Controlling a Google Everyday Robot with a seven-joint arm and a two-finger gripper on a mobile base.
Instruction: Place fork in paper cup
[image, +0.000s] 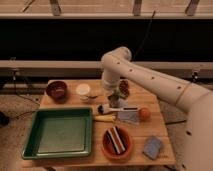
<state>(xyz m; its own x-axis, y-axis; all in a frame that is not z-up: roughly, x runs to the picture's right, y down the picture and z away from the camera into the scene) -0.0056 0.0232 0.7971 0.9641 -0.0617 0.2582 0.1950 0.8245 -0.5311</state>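
The light wooden table (70, 161) is only partly covered: a large green rectangular plastic tray (60, 132) fills its front left, with bare wood showing between the things, most of all across the right half. The white robot arm (150, 80) reaches in from the right and bends down over the back middle of the table, where its gripper (111, 91) hangs with the fingers closed, just right of the small off-white round paper cup (83, 90); whether anything is between the fingers cannot be made out. The slim silvery-grey metal fork cannot be picked out for certain; a thin dark piece shows in the air beside the cup, just left of the gripper. There is one cup, and there are two bowls: a dark reddish-brown round bowl (56, 90) at the back left, well apart from an orange round bowl (116, 142) at the front holding dark striped items. One white-handled brush with dark bristles (114, 108) and one yellow-handled tool (105, 118) lie across the middle, between the cup and the orange bowl. A small dark pot with green leaves (116, 96) stands close under the arm, a small orange ball (144, 113) sits to the right, and a blue-grey square sponge (152, 147) lies at the front right.
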